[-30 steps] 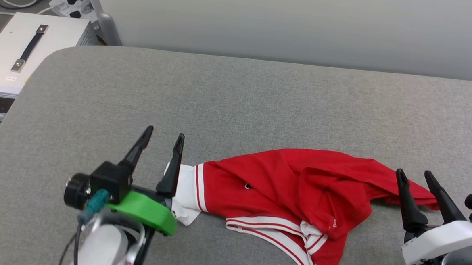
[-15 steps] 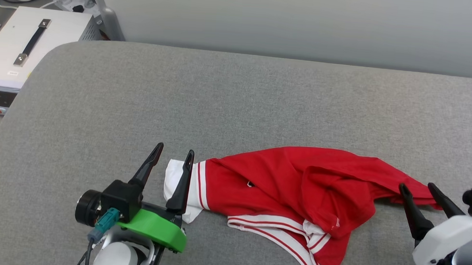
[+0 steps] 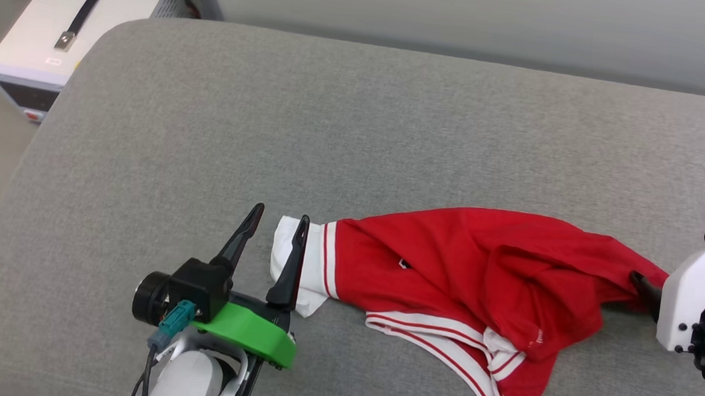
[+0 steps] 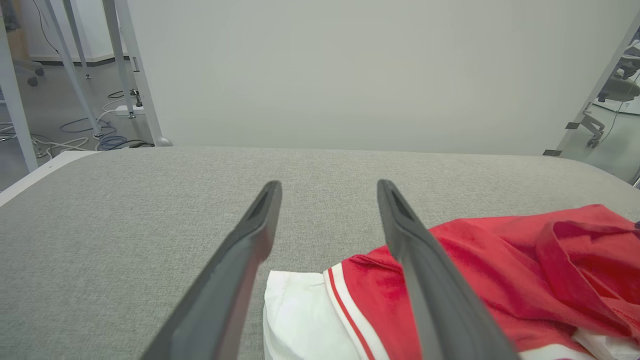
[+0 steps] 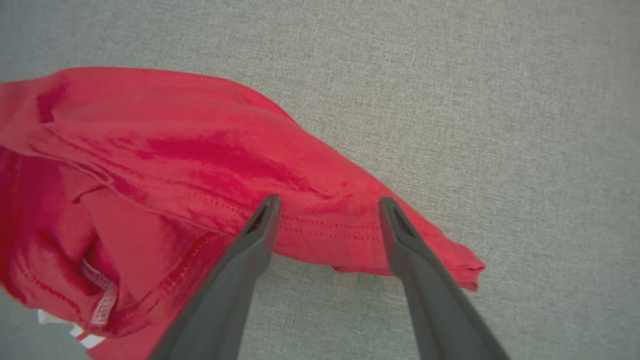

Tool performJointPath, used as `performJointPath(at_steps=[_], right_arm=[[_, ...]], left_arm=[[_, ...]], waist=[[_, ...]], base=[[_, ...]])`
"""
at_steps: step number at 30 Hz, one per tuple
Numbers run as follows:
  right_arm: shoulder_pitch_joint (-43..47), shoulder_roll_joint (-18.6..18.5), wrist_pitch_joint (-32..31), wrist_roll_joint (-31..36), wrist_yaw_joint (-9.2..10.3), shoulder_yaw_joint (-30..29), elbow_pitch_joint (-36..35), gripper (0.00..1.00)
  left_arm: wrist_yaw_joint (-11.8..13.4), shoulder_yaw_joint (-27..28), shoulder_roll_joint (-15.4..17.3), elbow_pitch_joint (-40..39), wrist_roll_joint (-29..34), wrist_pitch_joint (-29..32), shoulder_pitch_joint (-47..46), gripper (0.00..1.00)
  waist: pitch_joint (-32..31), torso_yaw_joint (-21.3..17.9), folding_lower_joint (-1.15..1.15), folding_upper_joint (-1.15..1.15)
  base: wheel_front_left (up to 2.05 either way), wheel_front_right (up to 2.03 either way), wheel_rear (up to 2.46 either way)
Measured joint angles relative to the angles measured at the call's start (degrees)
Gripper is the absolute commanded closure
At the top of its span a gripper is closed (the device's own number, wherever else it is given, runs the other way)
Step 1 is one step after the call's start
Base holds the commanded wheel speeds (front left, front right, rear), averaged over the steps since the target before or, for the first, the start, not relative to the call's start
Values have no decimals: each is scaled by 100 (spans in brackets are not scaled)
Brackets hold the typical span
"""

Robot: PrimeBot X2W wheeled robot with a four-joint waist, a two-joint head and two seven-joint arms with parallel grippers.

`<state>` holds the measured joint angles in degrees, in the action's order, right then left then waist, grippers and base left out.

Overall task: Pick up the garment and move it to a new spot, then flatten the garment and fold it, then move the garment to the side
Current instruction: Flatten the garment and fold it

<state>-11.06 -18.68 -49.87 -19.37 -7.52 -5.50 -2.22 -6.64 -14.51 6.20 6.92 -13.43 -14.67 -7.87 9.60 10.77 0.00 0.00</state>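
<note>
Grey pad point(image 3: 332, 130) w/ 1 garment point(image 3: 445, 269), 2 splayed pincers point(image 3: 282, 212) point(image 5: 327, 200)

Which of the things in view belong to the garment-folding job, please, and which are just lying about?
Job in hand:
- garment, crumpled on the grey padded surface
- left gripper, open at its white sleeve
- right gripper, open at its red end

Lying about:
- white box with a black handle
- cables on the floor
</note>
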Motion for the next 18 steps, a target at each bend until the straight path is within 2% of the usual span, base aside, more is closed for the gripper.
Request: performJointPath(at_steps=[10, 11, 12, 18], right_arm=[[-151, 7, 153, 192, 0, 22, 898, 0], [-158, 1, 182, 200, 0, 32, 953, 52], [-188, -25, 227, 201, 0, 45, 987, 100], [-300, -152, 898, 77, 0, 92, 998, 100]], left_arm=[[-26, 18, -110, 13, 35, 0, -107, 0], [-26, 18, -114, 14, 35, 0, -118, 0], [-27, 16, -121, 16, 36, 0, -130, 0], [-64, 18, -165, 86, 37, 0, -161, 0]], waist=[[329, 378, 0, 0], [355, 399, 0, 0], [382, 421, 0, 0], [413, 474, 0, 0]], base=[[0, 0, 0], [0, 0, 0], [0, 0, 0], [0, 0, 0]])
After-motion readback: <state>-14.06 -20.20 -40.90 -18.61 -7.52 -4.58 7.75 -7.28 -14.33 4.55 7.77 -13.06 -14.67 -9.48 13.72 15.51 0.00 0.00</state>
